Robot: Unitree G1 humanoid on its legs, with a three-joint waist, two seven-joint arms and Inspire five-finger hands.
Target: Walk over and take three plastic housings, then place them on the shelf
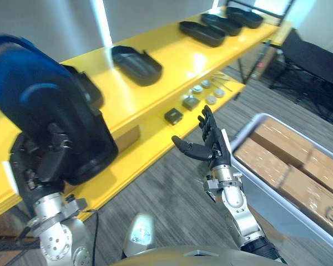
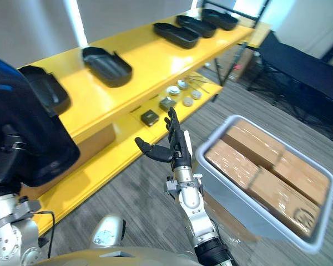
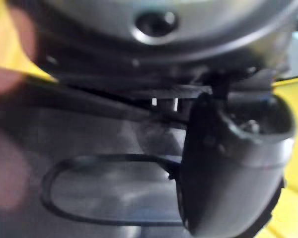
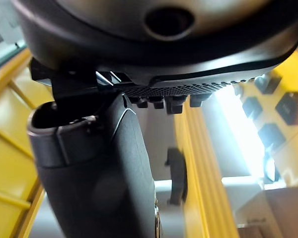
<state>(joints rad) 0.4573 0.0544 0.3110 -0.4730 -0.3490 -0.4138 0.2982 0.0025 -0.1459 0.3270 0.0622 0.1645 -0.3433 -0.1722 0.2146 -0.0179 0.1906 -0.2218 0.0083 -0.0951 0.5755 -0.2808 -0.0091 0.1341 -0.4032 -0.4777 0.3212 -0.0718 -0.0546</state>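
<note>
At lower right, a grey bin (image 2: 233,199) holds brown cartons (image 2: 250,160) packed side by side. The right eye view takes in its whole rim, whereas the left eye view crops it at the right edge. Across the upper frame a yellow shelf (image 2: 144,52) of 2 tiers runs diagonally. On its top tier 5 black shelf housings (image 2: 106,65) lie in a row, and small parts (image 1: 173,115) sit on the lower tier. At far left the left hand (image 1: 36,172) has its fingers curled round 1 held housing (image 1: 83,138), raised close to the camera before the shelf's near end. In the left eye view it partly hides the nearest shelf housing. At centre the right hand (image 1: 211,141) is wide, with fingers straight and thumb out. It holds nothing and is over the floor between shelf and bin, well apart from every housing. In the blurred left wrist view a dark oval rim lies past the thumb. In the right wrist view the yellow shelf edges lie beyond the thumb.
</note>
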